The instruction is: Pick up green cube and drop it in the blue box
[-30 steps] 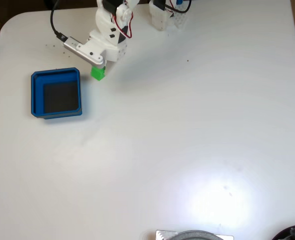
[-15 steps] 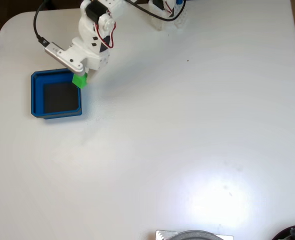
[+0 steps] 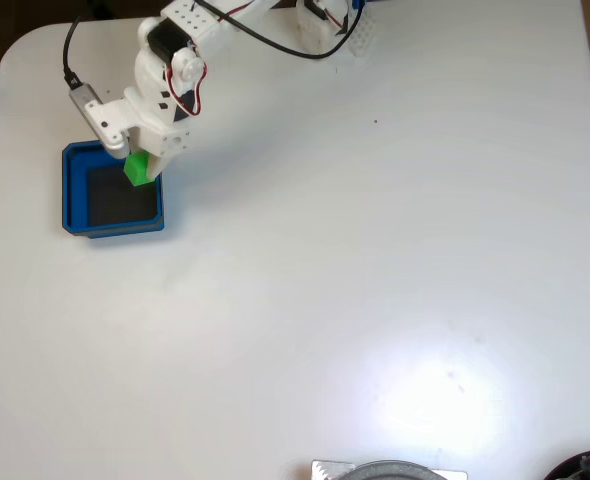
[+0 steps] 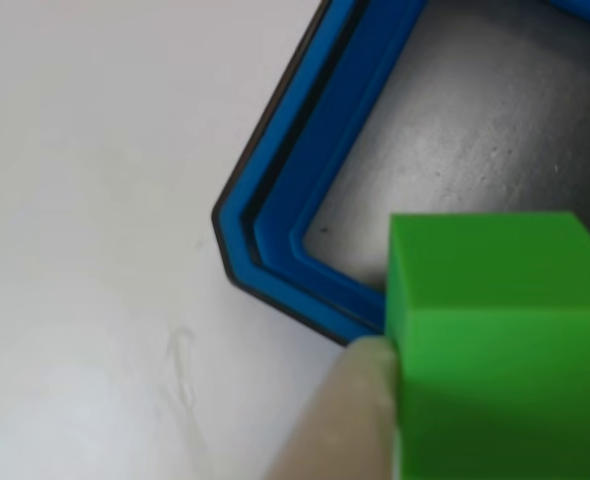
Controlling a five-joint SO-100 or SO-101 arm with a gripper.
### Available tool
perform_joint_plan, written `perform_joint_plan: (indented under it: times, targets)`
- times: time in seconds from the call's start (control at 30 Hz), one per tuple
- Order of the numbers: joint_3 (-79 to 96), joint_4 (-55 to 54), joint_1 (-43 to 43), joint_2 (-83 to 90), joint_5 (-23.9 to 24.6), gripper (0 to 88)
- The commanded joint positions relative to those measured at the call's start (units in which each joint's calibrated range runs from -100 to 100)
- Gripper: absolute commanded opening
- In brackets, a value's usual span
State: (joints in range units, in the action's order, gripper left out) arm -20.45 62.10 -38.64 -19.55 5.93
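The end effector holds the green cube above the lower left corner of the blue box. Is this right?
Not quite. In the fixed view the end effector holds the cube above the upper right corner of the box, not the lower left.

White printed plastic shells throughout the arm (image 3: pixel 165 75), blocky and faceted, with black servo bodies showing between the segments. Red and white wires looped at the wrist joint. Black cable curving from the top edge down to a small silver-grey module (image 3: pixel 87 103) on the side, near the gripper (image 3: pixel 140 165). Small dark marks on the white housing. In the other view, one pale off-white finger (image 4: pixel 340 420), smooth and rounded. Jaws white too.
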Motion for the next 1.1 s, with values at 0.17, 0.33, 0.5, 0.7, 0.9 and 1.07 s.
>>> perform_joint_plan:
  times: [0.17,0.33,0.5,0.7,0.9,1.07]
  targets:
    - [-12.2,-0.9,-1.4,-6.1,0.4,1.7]
    - [-15.4,-1.0,-2.1,-8.8,0.4,1.7]
    - [-17.1,-2.9,-3.0,-10.2,0.4,1.7]
    - [-17.3,-8.7,-4.3,-13.1,0.4,1.7]
    - [-17.1,-8.9,-4.5,-13.7,0.3,1.7]
    - [-16.9,-9.0,-4.5,-13.7,0.4,1.7]
